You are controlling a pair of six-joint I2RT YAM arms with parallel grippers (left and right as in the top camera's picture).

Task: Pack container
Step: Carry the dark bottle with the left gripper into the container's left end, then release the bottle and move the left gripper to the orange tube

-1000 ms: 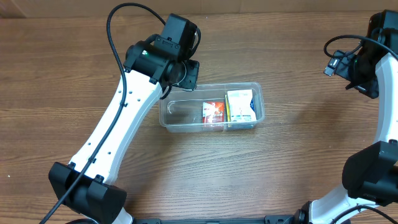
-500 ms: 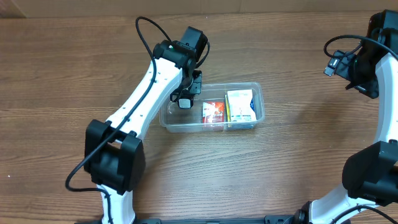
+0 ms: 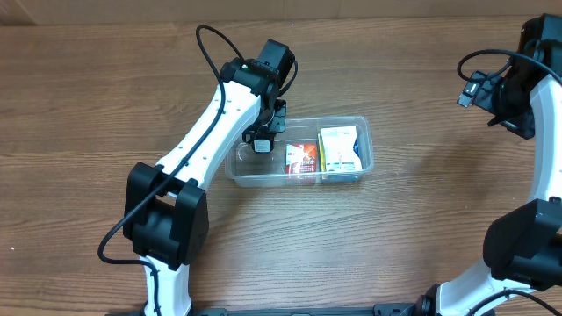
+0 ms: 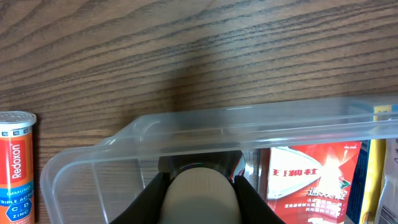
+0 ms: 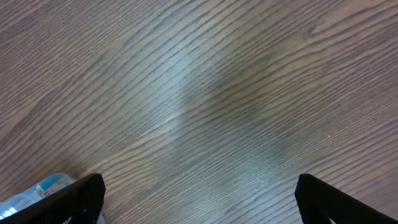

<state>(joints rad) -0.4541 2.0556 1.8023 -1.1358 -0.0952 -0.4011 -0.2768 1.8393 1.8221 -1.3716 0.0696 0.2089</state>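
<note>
Two robot arms stand at a brown wood-grain table, only one of them holding anything. The left gripper is clenched on a round cream cap, with a black finger pressed against each side. What lies below the cap is hidden from the wrist camera. The cap hangs over the bare left end of the container, a shallow bin of clear plastic with rounded corners and a glossy rim; whether it touches the floor cannot be told.

Farther along inside the bin, a red box with white lettering lies flat. Just beyond it lies a white box marked in blue and yellow, which fills the right end.

Outside the bin, just beside its left corner, an orange Redoxon tube with a white cap rests on the bare wood. From overhead, the left arm's white link and black wrist cross that corner and cover the tube.

Well apart at the table's far right, the right gripper hovers above plain wood grain, its dark fingers spread wide and holding nothing.
</note>
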